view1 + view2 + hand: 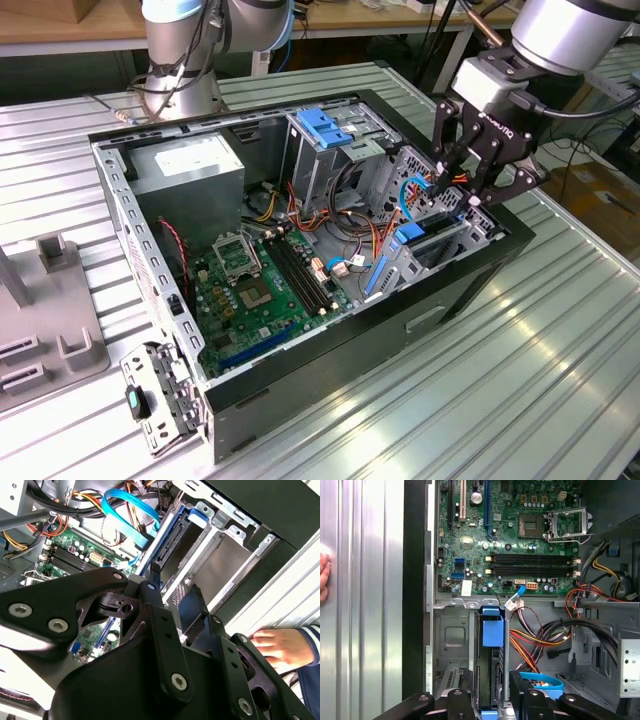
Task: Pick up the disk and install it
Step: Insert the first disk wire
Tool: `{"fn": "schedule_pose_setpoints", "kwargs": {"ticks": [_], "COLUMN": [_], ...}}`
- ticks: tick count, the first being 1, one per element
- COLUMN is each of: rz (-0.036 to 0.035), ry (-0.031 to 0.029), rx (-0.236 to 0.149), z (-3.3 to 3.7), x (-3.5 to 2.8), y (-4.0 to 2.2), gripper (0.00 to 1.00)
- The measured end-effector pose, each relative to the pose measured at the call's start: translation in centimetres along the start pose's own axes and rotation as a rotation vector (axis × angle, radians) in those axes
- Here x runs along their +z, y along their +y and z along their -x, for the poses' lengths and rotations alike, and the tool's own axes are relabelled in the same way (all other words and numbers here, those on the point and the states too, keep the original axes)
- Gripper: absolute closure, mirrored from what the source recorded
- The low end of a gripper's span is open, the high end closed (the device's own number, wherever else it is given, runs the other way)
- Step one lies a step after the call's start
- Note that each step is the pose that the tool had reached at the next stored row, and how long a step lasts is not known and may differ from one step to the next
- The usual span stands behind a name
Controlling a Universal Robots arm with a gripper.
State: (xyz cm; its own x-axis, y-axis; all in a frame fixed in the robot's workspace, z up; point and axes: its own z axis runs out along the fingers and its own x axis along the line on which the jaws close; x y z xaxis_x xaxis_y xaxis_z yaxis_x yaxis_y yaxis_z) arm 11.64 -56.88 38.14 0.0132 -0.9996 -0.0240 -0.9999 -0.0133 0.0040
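my gripper (460,195) hangs over the drive bay (468,232) at the exterior view's right end of the open computer case (300,375). its fingers (443,165) stand apart, one on each side of the slot. in both wrist views they straddle the top edge of the disk (492,672) without clamping it. i see a thin dark gap beside at least one pad, so i'd call it released, though contact on the other side is hard to rule out. the disk stands on edge down in the bay, with its blue carrier tab (492,632) pointing toward the motherboard (510,545). the sata cable (127,510) and the wire bundles lie just beside it. so my read is that pickup is done and the disk is in its slot, and install is mostly done. i can't tell whether it is pushed fully home or latched, and i can't see any cable plugged into it. at most the last bit of seating remains. the blue bracket (325,125) on the far metal cage looks untouched. a person's hand (277,647) rests on the ribbed table (520,380) just outside the case wall, near the bay but apart from my gripper.
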Motion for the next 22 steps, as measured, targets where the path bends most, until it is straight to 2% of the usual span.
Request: {"fn": "schedule_pose_setpoints", "kwargs": {"ticks": [6,22], "rz": [0.0,0.0], "ry": [-0.0001,0.0], "rx": [0.0,0.0], "z": [0.35,0.47], "x": [0.02,0.39], "y": [-0.15,-0.17], "gripper": [0.57,0.57]}}
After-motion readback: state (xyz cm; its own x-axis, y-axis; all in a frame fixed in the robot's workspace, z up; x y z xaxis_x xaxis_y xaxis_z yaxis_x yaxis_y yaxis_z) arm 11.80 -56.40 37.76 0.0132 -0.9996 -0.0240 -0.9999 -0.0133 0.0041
